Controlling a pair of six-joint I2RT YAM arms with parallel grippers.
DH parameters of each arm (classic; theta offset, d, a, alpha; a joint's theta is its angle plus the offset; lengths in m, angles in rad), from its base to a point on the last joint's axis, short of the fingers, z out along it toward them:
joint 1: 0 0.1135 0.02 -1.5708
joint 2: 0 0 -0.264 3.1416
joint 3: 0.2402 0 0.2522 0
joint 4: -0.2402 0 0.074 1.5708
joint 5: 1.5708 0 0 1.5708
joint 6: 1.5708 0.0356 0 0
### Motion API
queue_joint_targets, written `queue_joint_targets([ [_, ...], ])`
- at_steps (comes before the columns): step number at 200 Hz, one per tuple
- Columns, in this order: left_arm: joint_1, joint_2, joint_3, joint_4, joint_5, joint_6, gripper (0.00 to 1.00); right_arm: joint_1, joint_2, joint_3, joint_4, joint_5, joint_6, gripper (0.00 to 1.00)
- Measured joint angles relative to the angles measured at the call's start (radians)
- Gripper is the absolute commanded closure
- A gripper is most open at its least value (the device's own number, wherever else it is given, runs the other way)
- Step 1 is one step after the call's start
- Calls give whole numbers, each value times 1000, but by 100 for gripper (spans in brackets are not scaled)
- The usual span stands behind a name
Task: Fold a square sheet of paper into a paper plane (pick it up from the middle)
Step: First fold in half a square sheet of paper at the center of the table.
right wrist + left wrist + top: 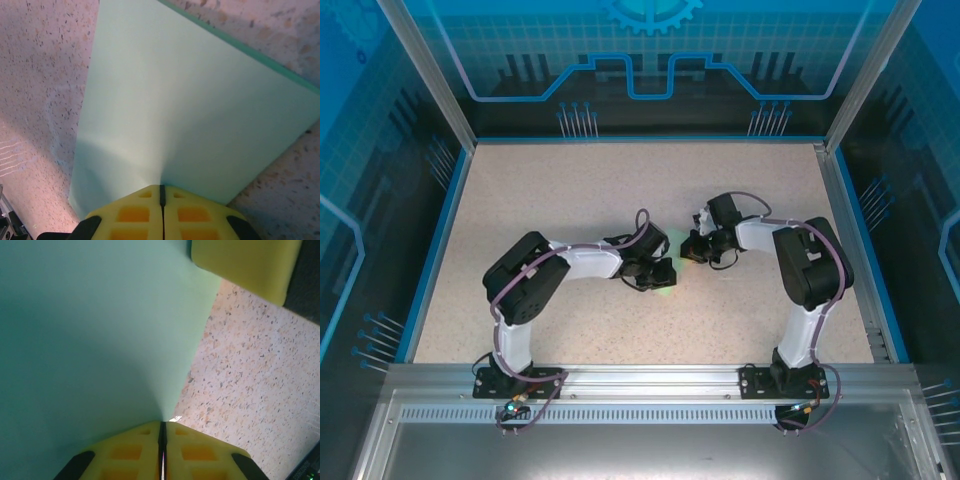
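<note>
Mint-green and plain, the sheet of paper (pixel 668 288) sits at the middle of the speckled table (pixel 570 190), between the two grippers, which meet there tip to tip. From the top camera only small slivers of green show beneath and between the black wrists.

The left gripper (pixel 660 272) reaches in from the left. In its wrist view, the left gripper (pixel 162 427) has its yellow fingers pressed together, and the sheet of paper (pixel 90 330) comes out of the seam between them, so it is clamped on one edge of the sheet. The paper fans away from the pinch in a soft curve and covers the left part of that view, with the table (pixel 250 370) bare to the right. One yellow pad (pixel 245 262) of the right gripper meets the sheet at its far edge.

The right gripper (pixel 695 248) comes in from the right. In its wrist view, the right gripper (pixel 161 192) is also closed flat on the sheet of paper (pixel 190 100), which spreads upward from the pinch. A darker green strip runs along the sheet's far edge, and a shadow falls on the table (pixel 40 75) beside its left edge.
</note>
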Motion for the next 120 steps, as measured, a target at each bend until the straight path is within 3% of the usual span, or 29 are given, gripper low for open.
queue_joint_targets([
  [61,18,-166,-55,-43,-2,-42,62,60,57,130,-62,96,-55,91],
  [93,134,-307,-122,-35,-7,-72,55,125,103,212,-119,105,-122,87],
  [120,228,-328,-191,-48,-20,-97,45,162,93,251,-168,138,-145,79],
])
